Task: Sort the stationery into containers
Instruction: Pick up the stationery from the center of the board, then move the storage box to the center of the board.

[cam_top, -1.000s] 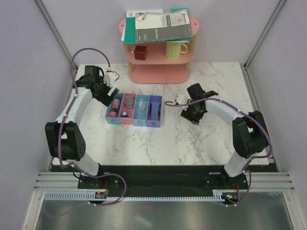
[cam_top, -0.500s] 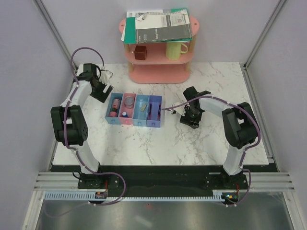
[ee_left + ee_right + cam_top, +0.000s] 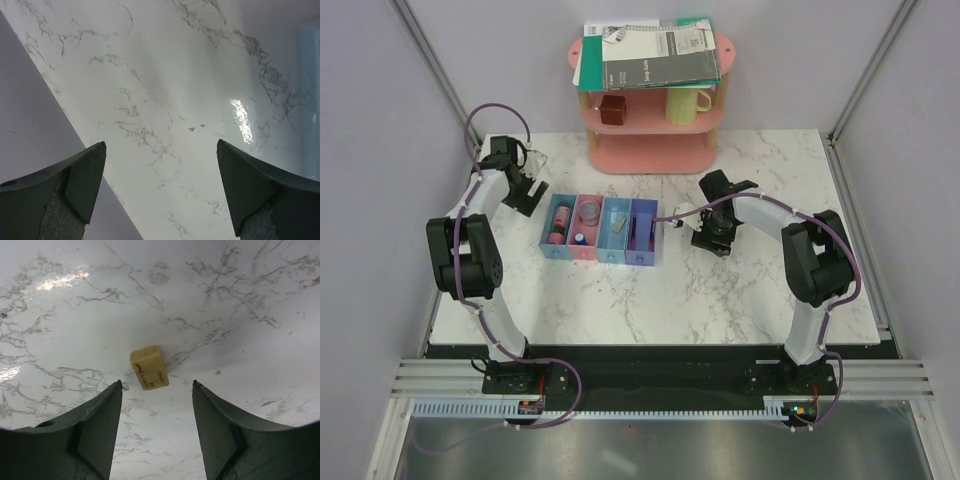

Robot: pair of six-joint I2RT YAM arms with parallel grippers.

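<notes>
Judging by its look, the tan block is a light, slightly rubbery eraser, best pinched across its two long flat sides. It lies on the marble just ahead of the right gripper, centred between its spread, empty jaws. It has rounded corners and dark print on top. The left gripper hangs spread wide, holding nothing.

I've got the top cam high behind the arm bases, looking down over the whole marble table. Left wrist cam — close on bare marble at its edge; right wrist close above a tan block. Both patches fall inside the top view.
</notes>
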